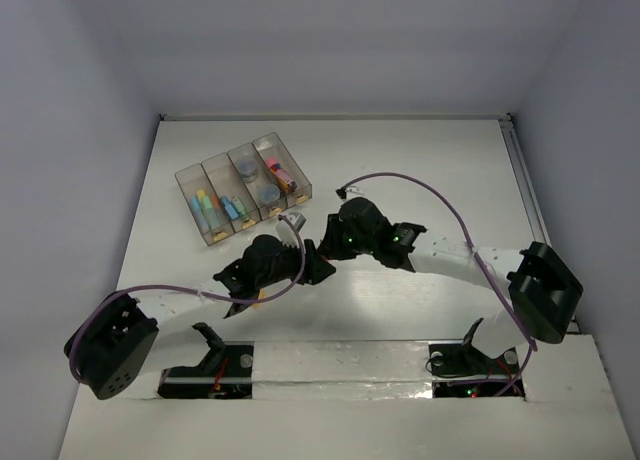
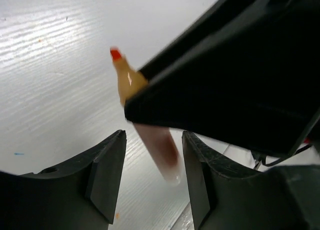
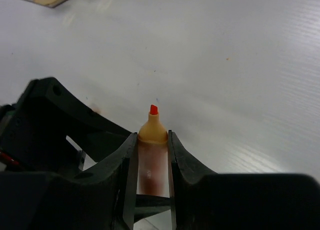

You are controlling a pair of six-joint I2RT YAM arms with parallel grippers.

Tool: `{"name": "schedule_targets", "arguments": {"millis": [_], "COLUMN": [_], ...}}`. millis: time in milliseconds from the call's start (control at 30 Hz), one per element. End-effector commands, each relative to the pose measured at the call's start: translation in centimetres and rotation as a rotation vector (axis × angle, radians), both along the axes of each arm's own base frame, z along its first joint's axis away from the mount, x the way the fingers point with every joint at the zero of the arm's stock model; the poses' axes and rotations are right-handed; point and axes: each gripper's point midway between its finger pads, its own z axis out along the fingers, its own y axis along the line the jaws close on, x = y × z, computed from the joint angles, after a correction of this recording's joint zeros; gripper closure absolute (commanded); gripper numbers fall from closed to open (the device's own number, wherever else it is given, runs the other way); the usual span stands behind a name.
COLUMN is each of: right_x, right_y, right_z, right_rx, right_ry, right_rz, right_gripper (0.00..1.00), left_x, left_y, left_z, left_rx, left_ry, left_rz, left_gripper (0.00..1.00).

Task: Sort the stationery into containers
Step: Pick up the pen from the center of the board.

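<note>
Probable handover of an uncapped marker [image 3: 151, 129] just above the counter [image 1: 420, 160]. The right gripper [image 3: 152, 140] is clamped on the barrel, so the red tip projects forward. The left gripper [image 2: 152, 140] stands partly open astride the barrel's rear end without touching it, apparently ready to take it. The divided tray [image 1: 190, 202] lies nearby, beyond both arms. The barrel's rear end is blurred, and the arms largely hide the marker from overhead.
</note>
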Motion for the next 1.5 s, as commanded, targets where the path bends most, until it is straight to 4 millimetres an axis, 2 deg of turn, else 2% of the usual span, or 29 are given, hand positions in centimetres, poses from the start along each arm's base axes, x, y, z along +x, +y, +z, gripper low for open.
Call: {"name": "schedule_targets", "arguments": {"millis": [0, 100, 133, 167, 233, 300, 333, 367, 467, 533, 600, 667, 767, 800, 833, 867, 900, 933, 967, 1033, 1067, 1267, 1300, 1333, 1367, 1400, 1467], "right_x": [-0.3, -0.4, -0.5, -0.5, -0.3, -0.1, 0.0, 0.1, 0.3, 0.5, 0.5, 0.5, 0.6, 0.7, 0.7, 0.8, 0.8, 0.9, 0.9, 1.0, 1.0, 1.0, 1.0, 1.0, 1.0, 1.0, 1.0], "right_y": [0.9, 1.0, 1.1, 1.1, 1.1, 1.1, 1.2, 1.3, 1.6, 1.7, 1.8, 1.7, 1.4, 1.3, 1.2, 1.2, 1.1, 1.0, 0.9, 0.9, 0.9, 0.8, 0.8, 0.7, 0.7, 0.7, 0.7], "right_z": [1.5, 1.4, 1.5, 1.5, 1.8, 2.2, 2.4, 2.8, 3.4, 3.8, 3.9, 3.9, 3.9, 4.2, 4.3, 4.4, 4.7, 4.8, 4.9, 5.5, 5.7, 6.0, 5.9, 6.0, 6.0, 6.1, 6.0], "right_rx": [0.077, 0.079, 0.084, 0.086, 0.091, 0.096, 0.101, 0.110, 0.129, 0.141, 0.141, 0.141, 0.140, 0.146, 0.146, 0.148, 0.152, 0.154, 0.155, 0.171, 0.174, 0.180, 0.179, 0.182, 0.182, 0.184, 0.182], "right_ry": [-0.013, -0.005, -0.005, -0.003, -0.017, -0.026, -0.032, -0.037, -0.051, -0.063, -0.065, -0.069, -0.076, -0.082, -0.087, -0.090, -0.095, -0.103, -0.108, -0.121, -0.126, -0.134, -0.133, -0.137, -0.137, -0.139, -0.137], "right_rz": [0.028, 0.032, 0.037, 0.035, 0.028, 0.022, 0.020, 0.020, 0.021, 0.018, 0.021, 0.017, 0.003, 0.001, -0.004, -0.007, -0.010, -0.016, -0.019, -0.020, -0.021, -0.026, -0.028, -0.027, -0.027, -0.028, -0.027], "right_gripper": [1.00, 1.00, 1.00, 1.00, 1.00, 1.00, 1.00, 1.00, 1.00, 1.00, 1.00, 1.00, 1.00, 1.00, 1.00, 1.00, 1.00, 1.00, 1.00, 1.00, 1.00, 1.00, 1.00, 1.00, 1.00, 1.00, 1.00], "left_x": [1.3, 1.2, 1.2, 1.1, 0.9, 0.5, 0.3, 0.1, -0.3, -0.4, -0.4, -0.4, -0.5, -0.5, -0.5, -0.5, -0.5, -0.6, -0.6, -0.6, -0.6, -0.5, -0.5, -0.5, -0.3, -0.2, 0.2], "left_y": [-0.7, -0.5, -0.5, -0.7, -0.7, -0.9, -0.9, -1.0, -1.1, -1.1, -1.1, -1.1, -1.2, -1.3, -1.4, -1.4, -1.5, -1.6, -1.7, -1.7, -1.7, -1.6, -1.6, -1.6, -1.5, -1.4, -0.9], "left_z": [3.1, 3.4, 3.5, 3.5, 3.4, 3.3, 3.1, 3.2, 2.8, 2.8, 2.9, 3.0, 3.1, 3.2, 3.3, 3.1, 3.2, 3.2, 3.3, 3.4, 3.6, 3.8, 3.8, 3.9, 4.1, 4.3, 4.6], "left_rx": [-0.097, -0.120, -0.124, -0.126, -0.121, -0.123, -0.120, -0.124, -0.123, -0.127, -0.129, -0.131, -0.133, -0.135, -0.137, -0.134, -0.135, -0.135, -0.138, -0.140, -0.142, -0.144, -0.143, -0.141, -0.143, -0.140, -0.121], "left_ry": [-0.081, -0.092, -0.097, -0.095, -0.087, -0.079, -0.070, -0.068, -0.053, -0.053, -0.055, -0.057, -0.055, -0.058, -0.058, -0.052, -0.053, -0.051, -0.049, -0.050, -0.054, -0.063, -0.064, -0.068, -0.077, -0.086, -0.103], "left_rz": [0.035, 0.048, 0.045, 0.033, 0.022, 0.002, -0.006, -0.019, -0.037, -0.041, -0.043, -0.040, -0.050, -0.053, -0.056, -0.061, -0.064, -0.068, -0.077, -0.080, -0.075, -0.072, -0.073, -0.074, -0.063, -0.056, -0.021], "left_gripper": [0.56, 0.60, 0.75, 0.80, 0.85, 0.80, 0.69, 0.62, 0.47, 0.46, 0.52, 0.64, 0.64, 0.67, 0.74, 0.87, 0.92, 0.93, 0.90, 0.81, 0.71, 0.70, 0.70, 0.77, 0.96, 1.00, 1.00]}}
